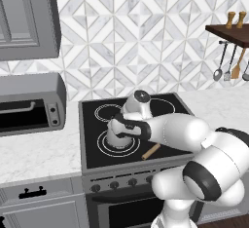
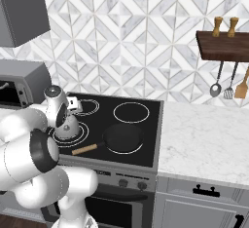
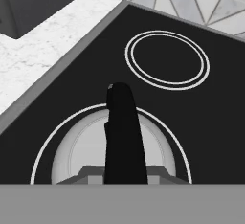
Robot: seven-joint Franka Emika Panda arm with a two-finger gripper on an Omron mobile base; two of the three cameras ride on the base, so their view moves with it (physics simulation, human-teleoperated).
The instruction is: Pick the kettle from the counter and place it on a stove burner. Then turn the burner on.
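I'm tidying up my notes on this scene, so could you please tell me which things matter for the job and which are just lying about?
Job: kettle, stove burner, counter, tool.
Lying about: frying pan, toaster oven, hanging utensils.

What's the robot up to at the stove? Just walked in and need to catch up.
The arm's end effector is right over the kettle, which sits inside the large front-left stove burner ring. The ring isn't glowing. A black frying pan sits beside it. Whether the end effector grips the handle can't be told.

kettle (image 3: 81,151) silver-grey, black handle | burner (image 3: 43,156) white double ring | counter (image 3: 43,55) white marble
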